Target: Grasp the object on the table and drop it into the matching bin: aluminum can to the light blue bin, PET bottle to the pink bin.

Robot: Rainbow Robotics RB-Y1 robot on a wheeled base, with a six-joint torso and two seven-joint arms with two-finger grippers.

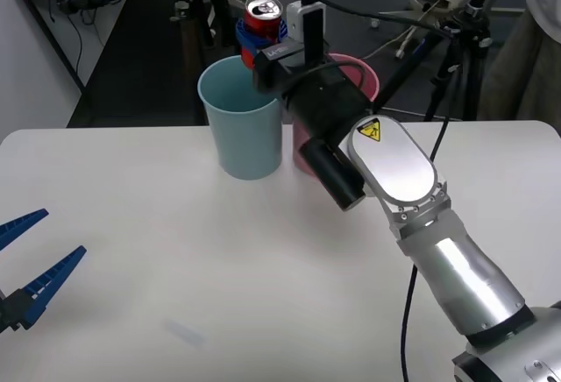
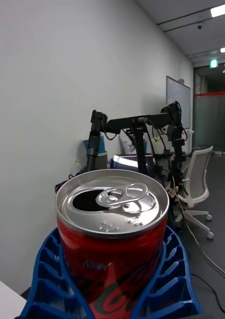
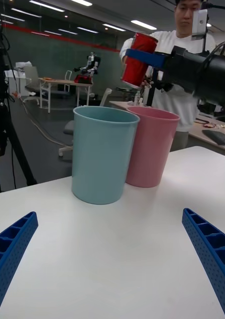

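My right gripper (image 1: 259, 38) is clamped on the red can (image 1: 262, 16), blue fingers (image 2: 172, 279) hugging both sides. The can hangs in the air over the far rim of the blue bin (image 1: 243, 119), left of the pink bin (image 1: 366, 80), long axis near upright, top tilted slightly, open tab end up. My left gripper (image 1: 26, 264) rests spread wide over the table (image 1: 175, 277), near left, holding nothing.

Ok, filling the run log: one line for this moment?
right gripper: shut on can | above light blue bin | left gripper: open, idle
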